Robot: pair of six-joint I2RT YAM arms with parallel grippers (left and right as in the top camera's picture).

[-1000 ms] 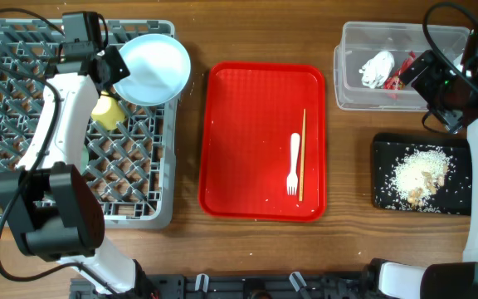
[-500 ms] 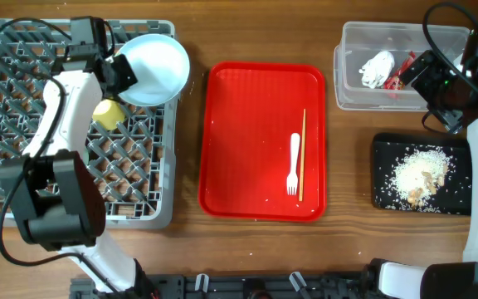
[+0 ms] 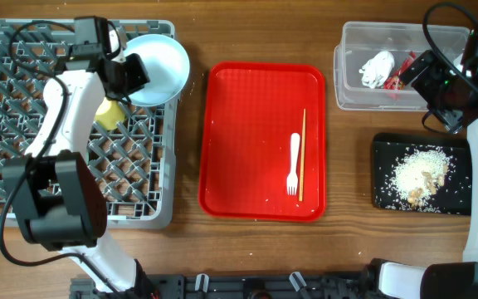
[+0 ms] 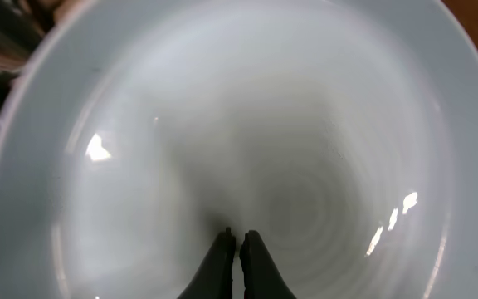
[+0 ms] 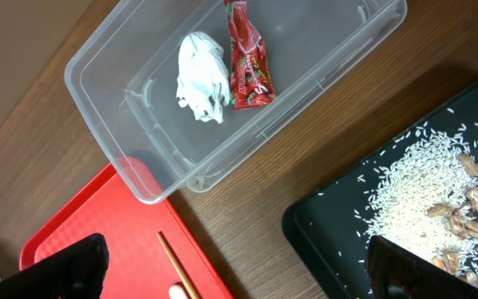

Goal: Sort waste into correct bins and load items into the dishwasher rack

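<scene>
1. Plainly, from overhead, the left claw [image 3: 131,73] is shut over the inside of a pale bowl [image 3: 160,65]. The bowl rests at the far right corner of the dishwasher rack [image 3: 23,166], just beyond the yellow cup [image 3: 106,112] lodged among the pegs. We judge that it is not held. It already touches the rack.
2. Also overhead, the fork [image 3: 294,164] and the chopstick [image 3: 303,154] lie side by side on the red serving tray [image 3: 247,108] in the middle of the worktop [image 3: 185,249]. They are not yet loaded.
3. From the left wrist, the bowl's hollow [image 4: 305,124] fills the frame. The left claw [image 4: 237,241] shows at the bottom with its tips pinched nearly together. The picture is soft but we can make out the rim itself, and nothing of the bowl is clamped between them.
4. From the right wrist, the right claw [image 5: 235,245] is splayed wide with nothing between its tips. It hovers over the gap between the clear tub [image 5: 322,50] and the black tray [image 5: 330,241].
5. In the same view, the tissue [image 5: 202,79] and the red wrapper [image 5: 247,62] lie touching in the tub. The food scraps [image 5: 421,187] are spread on the black tray, so dry rubbish is kept apart from food. The waste looks sorted to us.
</scene>
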